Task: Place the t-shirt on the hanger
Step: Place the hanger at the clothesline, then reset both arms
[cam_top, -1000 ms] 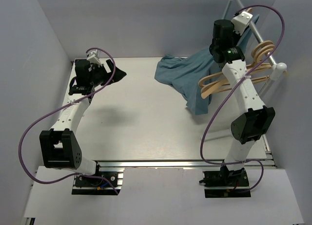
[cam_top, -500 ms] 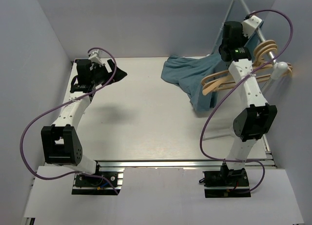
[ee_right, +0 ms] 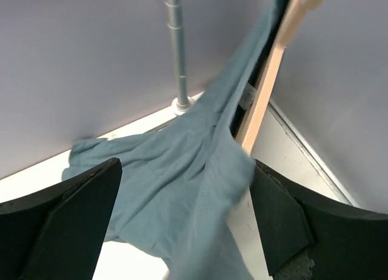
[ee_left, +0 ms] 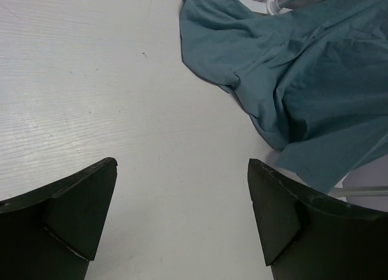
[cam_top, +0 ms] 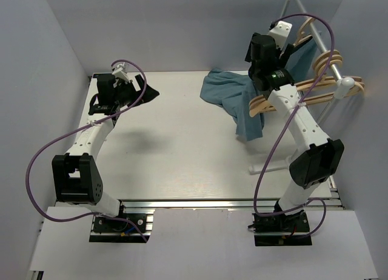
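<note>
Count, arms and pincers: we record two arms, each with one pincer.
Count, task items: one t-shirt [cam_top: 229, 95]. Of the tan wooden hanger [cam_top: 257, 104] kind we make out at least two, overlapped on the rail. We cannot read the exact number.
Count, other: one white stand [cam_top: 267, 166], one table [ee_left: 91, 80].
Left pincer [ee_left: 182, 166]: fingers spread wide over bare table.
T-shirt against left pincer: ahead and to its right, well apart, crumpled on the table.
Right pincer [ee_right: 183, 166]: fingers spread wide. Blurred cloth shows in the gap between them. We cannot tell whether it touches them.
T-shirt against right pincer: directly ahead and below. One end is heaped on the table, the other is drawn up to the right along a wooden hanger arm.
Hanger against right pincer: ahead and to the right, slanting upward, with cloth lying on its left side.
Stand against right pincer: an upright pole farther ahead, behind the cloth.
Left arm [cam_top: 91, 140]: runs forward along the table's left edge, wrist turned rightward.
Right arm [cam_top: 303, 119]: stretched forward and held high, wrist beside the rail.
</note>
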`<state>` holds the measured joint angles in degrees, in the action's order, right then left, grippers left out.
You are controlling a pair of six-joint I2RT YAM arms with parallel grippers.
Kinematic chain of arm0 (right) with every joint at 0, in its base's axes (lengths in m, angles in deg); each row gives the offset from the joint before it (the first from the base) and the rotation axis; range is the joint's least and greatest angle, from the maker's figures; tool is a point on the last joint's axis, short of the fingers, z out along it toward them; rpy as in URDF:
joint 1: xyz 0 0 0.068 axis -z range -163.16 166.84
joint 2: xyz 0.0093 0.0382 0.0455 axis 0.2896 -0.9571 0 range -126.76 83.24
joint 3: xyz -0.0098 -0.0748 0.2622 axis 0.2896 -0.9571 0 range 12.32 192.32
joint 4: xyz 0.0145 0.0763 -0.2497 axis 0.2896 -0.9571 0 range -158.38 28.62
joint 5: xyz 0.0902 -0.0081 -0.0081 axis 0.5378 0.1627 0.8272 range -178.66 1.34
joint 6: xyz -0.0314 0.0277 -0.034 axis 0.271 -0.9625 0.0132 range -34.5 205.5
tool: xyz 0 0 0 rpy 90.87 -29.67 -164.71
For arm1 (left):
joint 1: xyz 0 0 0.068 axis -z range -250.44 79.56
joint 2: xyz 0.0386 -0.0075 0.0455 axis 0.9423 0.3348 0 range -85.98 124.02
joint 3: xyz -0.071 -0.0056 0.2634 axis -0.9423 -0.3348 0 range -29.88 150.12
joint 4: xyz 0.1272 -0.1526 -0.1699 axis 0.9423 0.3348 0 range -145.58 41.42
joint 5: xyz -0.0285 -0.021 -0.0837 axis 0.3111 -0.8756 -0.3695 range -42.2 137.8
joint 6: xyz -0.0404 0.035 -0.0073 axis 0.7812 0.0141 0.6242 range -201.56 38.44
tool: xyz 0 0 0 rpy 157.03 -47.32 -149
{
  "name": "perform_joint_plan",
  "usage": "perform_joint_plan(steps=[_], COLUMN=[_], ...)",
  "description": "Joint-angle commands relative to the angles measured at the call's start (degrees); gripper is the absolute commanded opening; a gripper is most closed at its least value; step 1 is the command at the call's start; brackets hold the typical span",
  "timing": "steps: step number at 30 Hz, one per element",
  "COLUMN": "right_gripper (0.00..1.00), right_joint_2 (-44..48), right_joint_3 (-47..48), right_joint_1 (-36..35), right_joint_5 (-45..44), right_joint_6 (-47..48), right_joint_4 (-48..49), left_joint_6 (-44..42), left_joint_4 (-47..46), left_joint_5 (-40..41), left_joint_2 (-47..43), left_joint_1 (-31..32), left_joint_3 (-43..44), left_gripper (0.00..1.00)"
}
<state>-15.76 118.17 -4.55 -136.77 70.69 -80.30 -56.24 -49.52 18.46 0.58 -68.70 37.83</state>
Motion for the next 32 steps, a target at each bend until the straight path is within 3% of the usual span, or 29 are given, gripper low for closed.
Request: perform_joint_plan(steps=[1,9,12,14,17,18,19,20,22,23,27,32], right_gripper=[0.89,0.89,0.89,0.89,0.89,0.89,0.89,0.89,0.89,0.89,0.89,0.9], right_joint_2=[4.3,5.0,6.4,7.8,10.5,12.9,14.2,15.6,19.4,20.5,24.6,27.6], right_joint_3=[2.1,5.4,4.2,2.5,-4.0,-7.4,-11.2,-19.5,-26.6,-32.4,-40.8,-46.2], right_joint_1=[-1.8,-7.3,-9.5,-12.1,-14.0,-14.0,-14.0,-14.0,-14.3,-14.5,-14.6,-14.7], right_joint_5=[-5.1,-12.4,-10.1,-2.9,19.2,33.5,40.0,45.5,56.4,58.3,63.1,62.8], right_joint_6=[4.7,8.6,10.5,12.2,11.9,10.1,9.1,8.1,5.7,4.4,0.5,0.0], right_joint_4=[4.9,2.5,3.1,2.9,0.2,0.6,3.7,6.1,13.7,15.8,22.5,26.8], left_joint_6=[-1.2,-2.1,-1.9,-1.1,2.3,3.5,6.0,7.0,9.0,9.2,9.8,10.4], left_joint_4=[0.6,2.1,3.1,5.1,11.5,13.3,16.7,18.4,21.3,21.9,22.9,22.8], left_joint_5=[-0.6,0.2,1.6,2.7,10.9,14.0,20.6,23.4,29.0,30.9,31.8,31.7], left_joint_2=[-1.8,-5.5,-7.9,-9.2,-12.4,-13.3,-15.6,-16.7,-20.3,-21.5,-26.0,-28.8], left_joint_1=[0.3,0.3,0.3,0.3,0.3,0.3,0.3,0.2,0.3,0.3,0.3,0.3], left_joint_3=[1.6,0.0,-0.7,-1.0,-1.3,-1.8,-2.3,-3.6,-5.0,-6.6,-9.2,-11.0], left_gripper=[0.98,0.98,0.98,0.98,0.98,0.98,0.98,0.98,0.98,0.98,0.98,0.98])
